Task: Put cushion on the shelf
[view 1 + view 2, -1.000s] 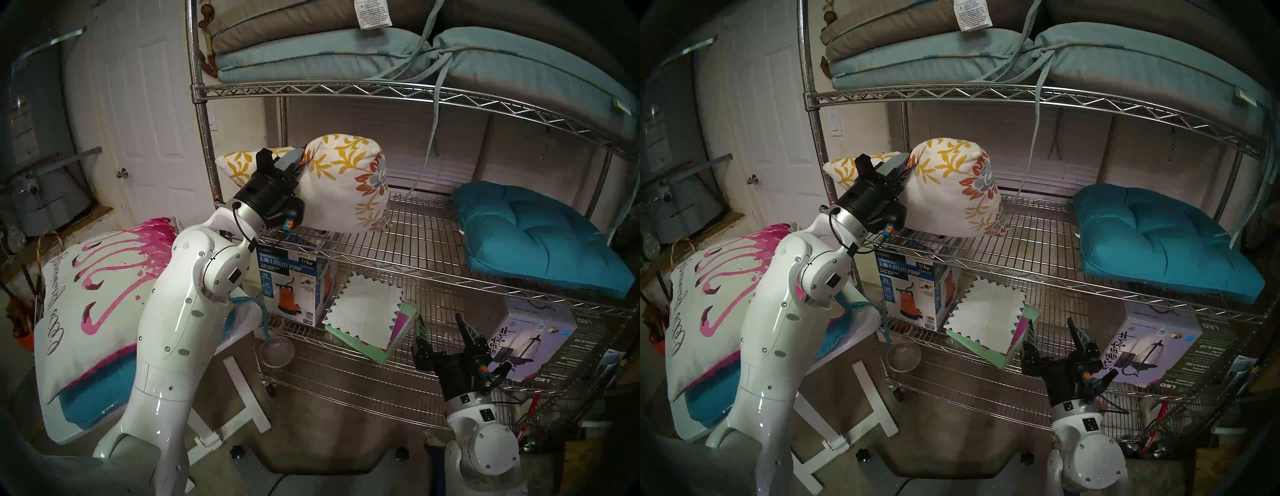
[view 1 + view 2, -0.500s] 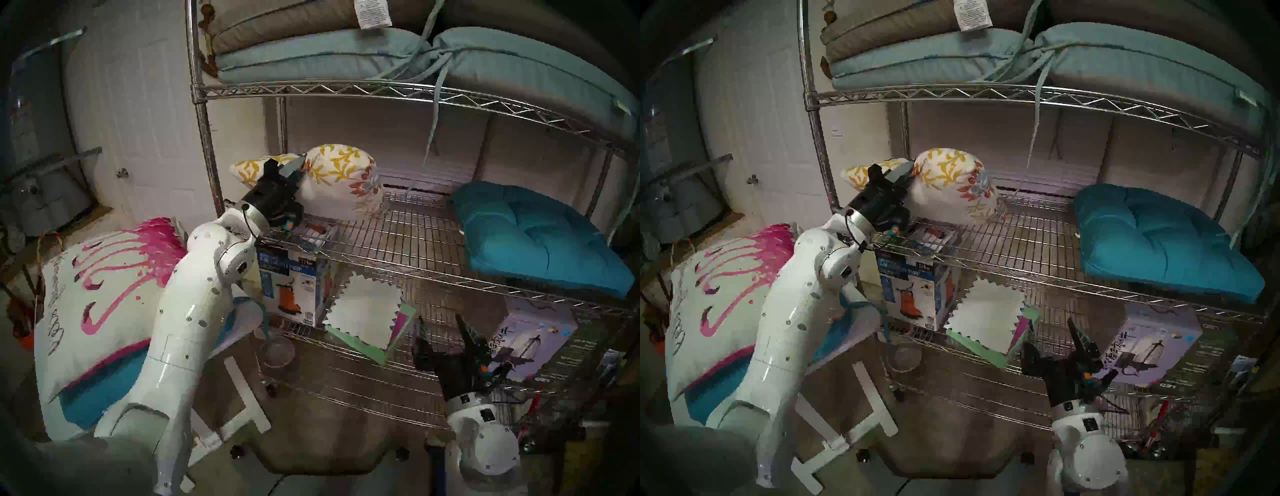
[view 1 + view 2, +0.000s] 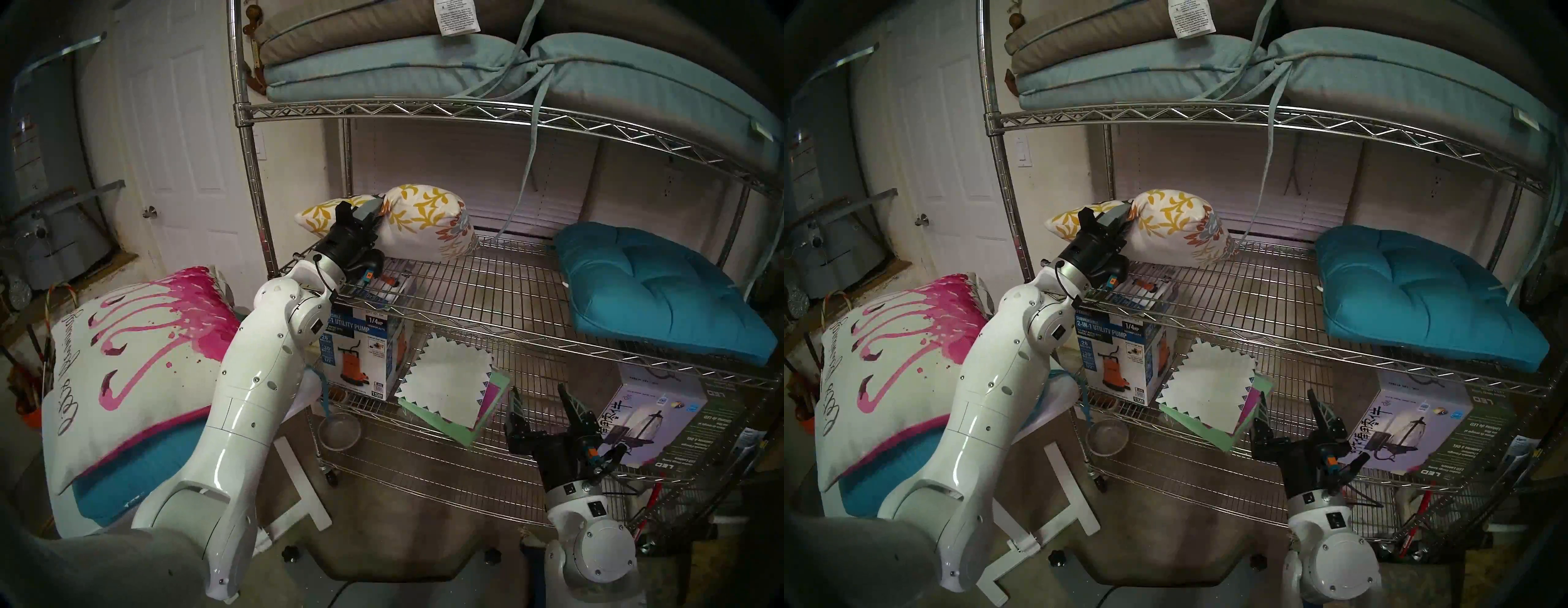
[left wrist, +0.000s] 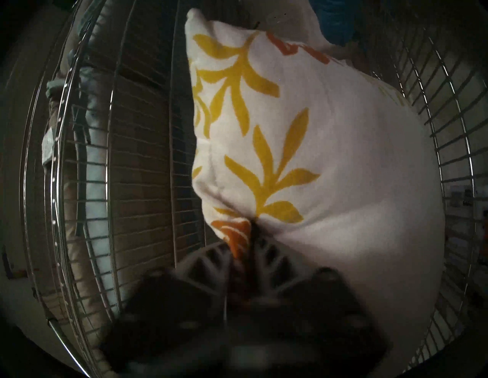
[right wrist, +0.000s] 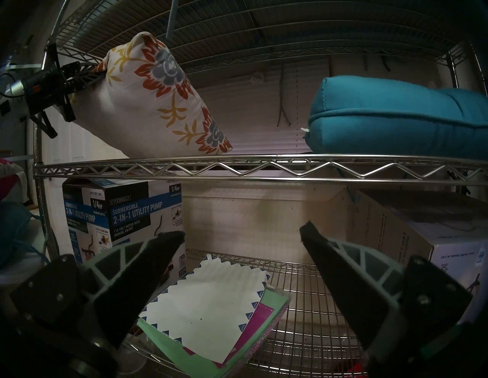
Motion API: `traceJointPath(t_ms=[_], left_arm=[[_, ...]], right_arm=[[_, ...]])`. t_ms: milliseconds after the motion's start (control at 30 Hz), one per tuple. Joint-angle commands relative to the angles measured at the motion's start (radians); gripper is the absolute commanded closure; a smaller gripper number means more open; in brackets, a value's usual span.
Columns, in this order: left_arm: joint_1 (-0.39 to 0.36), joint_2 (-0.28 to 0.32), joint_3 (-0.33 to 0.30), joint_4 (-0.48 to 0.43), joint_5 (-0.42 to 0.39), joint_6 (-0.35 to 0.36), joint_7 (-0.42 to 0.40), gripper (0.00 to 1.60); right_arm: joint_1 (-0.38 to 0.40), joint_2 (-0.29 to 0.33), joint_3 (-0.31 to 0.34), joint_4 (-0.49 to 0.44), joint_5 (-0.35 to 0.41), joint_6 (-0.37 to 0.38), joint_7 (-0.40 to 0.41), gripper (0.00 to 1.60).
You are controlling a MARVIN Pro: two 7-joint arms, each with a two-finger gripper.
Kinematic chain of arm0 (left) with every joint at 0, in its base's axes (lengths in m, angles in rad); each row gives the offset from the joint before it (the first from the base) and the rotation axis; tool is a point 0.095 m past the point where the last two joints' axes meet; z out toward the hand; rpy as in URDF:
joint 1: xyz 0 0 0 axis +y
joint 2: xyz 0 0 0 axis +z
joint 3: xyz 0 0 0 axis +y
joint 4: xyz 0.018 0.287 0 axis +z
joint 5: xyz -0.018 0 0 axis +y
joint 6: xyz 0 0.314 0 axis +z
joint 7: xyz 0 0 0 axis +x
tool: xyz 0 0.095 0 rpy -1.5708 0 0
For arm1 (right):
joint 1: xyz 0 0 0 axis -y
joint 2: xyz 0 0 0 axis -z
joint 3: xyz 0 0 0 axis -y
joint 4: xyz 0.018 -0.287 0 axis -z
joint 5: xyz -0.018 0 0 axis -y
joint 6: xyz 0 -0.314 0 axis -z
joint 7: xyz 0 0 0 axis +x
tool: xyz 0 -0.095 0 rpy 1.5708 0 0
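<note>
Your left gripper (image 3: 373,208) reached in over the left end of the shelf (image 3: 488,293), at its middle tier, and its fingers were pinched on a fold of the floral cushion (image 3: 424,220). In the left wrist view the fingertips (image 4: 237,253) sat close together with the orange-printed fabric bunched between them, though that part of the picture was blurred. The cushion lay at the far left of the tier: its right corner rested on the wire grid, while the gripped end stood raised and tilted, as the right wrist view showed from below. A teal seat cushion (image 3: 662,288) lay on the same tier at the right, well apart from the floral one. Pale blue and tan pads (image 3: 382,63) were stacked on the tier above.

Your right gripper (image 3: 547,407) hung low on the right, near the front of the lower tier, with its fingers spread wide and nothing between them. On that lower tier stood a utility pump box (image 3: 360,352) at the left, a stack of envelopes and coloured paper (image 3: 454,390) in the middle, and a lantern box (image 3: 653,420) at the right.
</note>
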Motion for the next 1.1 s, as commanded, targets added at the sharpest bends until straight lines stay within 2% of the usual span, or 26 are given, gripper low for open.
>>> traceJointPath(t_ms=[0,67,200,400,667,700,1067], left_arm=[[0.1,-0.049,-0.015,-0.062,-0.125,0.021,-0.054,0.0],[0.15,-0.058,-0.03,-0.1,-0.158,0.034,-0.076,0.0],[0.192,-0.06,-0.037,-0.148,-0.221,0.056,-0.119,0.0],[0.302,-0.072,-0.052,-0.243,-0.274,0.061,-0.138,0.0],[0.379,-0.075,-0.051,-0.349,-0.293,0.064,-0.152,0.0],[0.375,-0.077,-0.051,-0.34,-0.296,0.059,-0.145,0.0],[0.448,-0.068,-0.071,-0.487,-0.294,0.093,-0.164,0.0]], right_arm=[[0.004,0.001,0.0,-0.019,-0.001,-0.005,0.001,0.0],[0.004,0.001,0.0,-0.019,-0.001,-0.005,0.001,0.0],[0.004,0.001,0.0,-0.019,-0.001,-0.005,0.001,0.0],[0.004,0.001,0.0,-0.018,0.0,-0.005,0.001,0.0],[0.005,0.001,0.0,-0.018,0.0,-0.005,0.001,0.0],[0.005,0.001,0.0,-0.018,0.0,-0.005,0.001,0.0],[0.005,0.001,0.0,-0.018,0.0,-0.005,0.001,0.0]])
